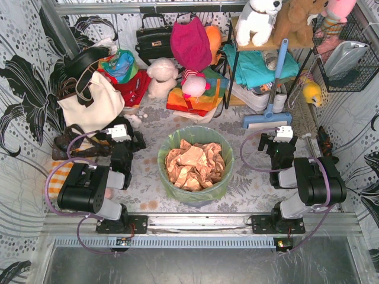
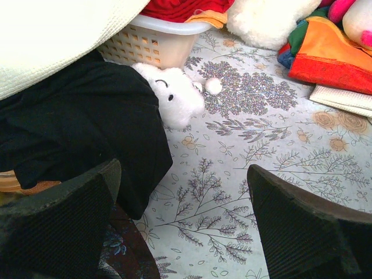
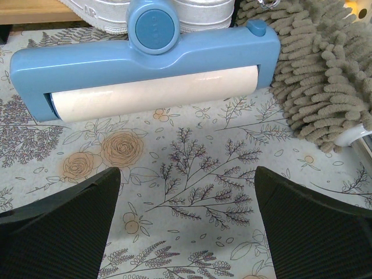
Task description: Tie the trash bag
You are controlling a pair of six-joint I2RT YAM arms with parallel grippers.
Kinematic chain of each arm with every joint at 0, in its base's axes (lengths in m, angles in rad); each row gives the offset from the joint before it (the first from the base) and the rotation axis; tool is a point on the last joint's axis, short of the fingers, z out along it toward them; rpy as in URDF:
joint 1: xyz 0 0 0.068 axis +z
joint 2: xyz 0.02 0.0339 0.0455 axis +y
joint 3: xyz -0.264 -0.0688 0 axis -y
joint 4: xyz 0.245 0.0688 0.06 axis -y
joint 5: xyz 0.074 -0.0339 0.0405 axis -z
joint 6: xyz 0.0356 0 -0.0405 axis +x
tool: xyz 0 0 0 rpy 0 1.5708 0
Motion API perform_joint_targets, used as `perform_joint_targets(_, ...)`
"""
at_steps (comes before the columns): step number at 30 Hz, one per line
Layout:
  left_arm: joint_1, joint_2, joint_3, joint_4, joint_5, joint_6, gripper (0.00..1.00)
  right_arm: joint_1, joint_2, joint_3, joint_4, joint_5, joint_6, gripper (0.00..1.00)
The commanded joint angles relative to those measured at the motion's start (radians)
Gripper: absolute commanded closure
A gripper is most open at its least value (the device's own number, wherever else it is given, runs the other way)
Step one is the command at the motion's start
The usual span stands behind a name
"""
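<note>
My left jaws and right jaws stand wide, empty, low over the worktop (image 2: 261, 133). The trash bag (image 1: 192, 134) sits between them, mouth open over crumpled paper (image 1: 193, 165). I'd pinch opposite rim edges, clear of the paper, gathering slack before knotting.

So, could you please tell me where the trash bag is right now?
In the top view, the trash bag sits mid-table, holding crumpled brown paper, between the left arm and the right arm.
</note>
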Motion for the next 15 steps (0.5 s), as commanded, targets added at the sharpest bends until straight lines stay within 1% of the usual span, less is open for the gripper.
perform_joint_targets(1,0.007,-0.001,0.014,0.04,0.004,0.003,0.02,-0.004,0.002,0.002,0.037,-0.003,0.014,0.03)
perform_joint_targets(4,-0.012,-0.003,0.007,0.054,-0.032,0.01,0.02,-0.004,0.002,0.002,0.039,-0.002,0.013,0.03)
perform_joint_targets(15,-0.008,-0.002,0.009,0.052,-0.025,0.008,0.02,-0.004,0.002,0.001,0.04,-0.001,0.013,0.03)
